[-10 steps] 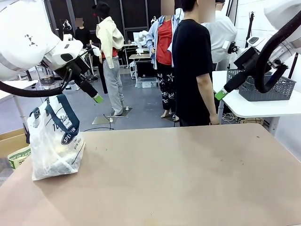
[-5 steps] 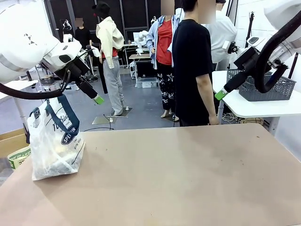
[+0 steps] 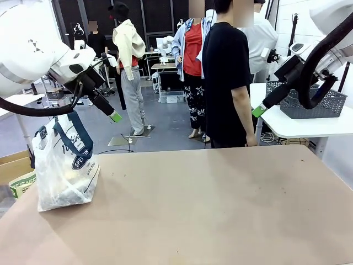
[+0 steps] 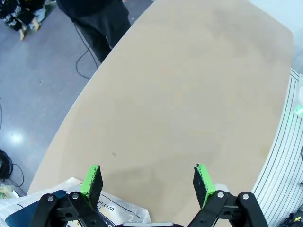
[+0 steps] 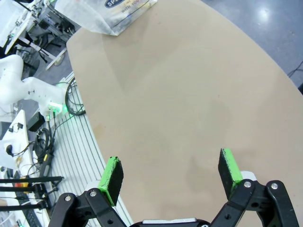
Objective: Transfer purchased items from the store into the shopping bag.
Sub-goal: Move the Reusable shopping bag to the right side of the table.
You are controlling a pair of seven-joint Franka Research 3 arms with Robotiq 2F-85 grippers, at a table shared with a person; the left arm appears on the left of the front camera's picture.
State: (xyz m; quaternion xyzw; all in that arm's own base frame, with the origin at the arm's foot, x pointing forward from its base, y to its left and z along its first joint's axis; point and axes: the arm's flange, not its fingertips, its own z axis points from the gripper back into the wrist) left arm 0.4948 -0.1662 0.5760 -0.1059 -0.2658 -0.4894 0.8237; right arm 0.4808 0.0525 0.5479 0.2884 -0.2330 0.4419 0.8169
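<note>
The shopping bag (image 3: 63, 165), translucent plastic with navy handles and an oval logo, stands on the table's left side with pale contents inside. My left gripper (image 3: 115, 116) hangs open in the air just above and to the right of the bag's handles. In the left wrist view the left gripper (image 4: 147, 182) is wide open with nothing between its fingers, and the bag's (image 4: 111, 213) top lies under them. My right gripper (image 3: 258, 111) is raised at the far right, open and empty. The right wrist view has the right gripper (image 5: 172, 171) above bare table, the bag (image 5: 109, 12) far off.
A person in a black T-shirt (image 3: 226, 83) stands at the table's far edge, arms down. A dark grey mesh basket (image 3: 314, 102) sits on a white side table at the right. The brown tabletop (image 3: 220, 204) stretches bare from the middle to the right.
My left arm has stayed still above the bag. The right arm, the bag and the person have stayed still.
</note>
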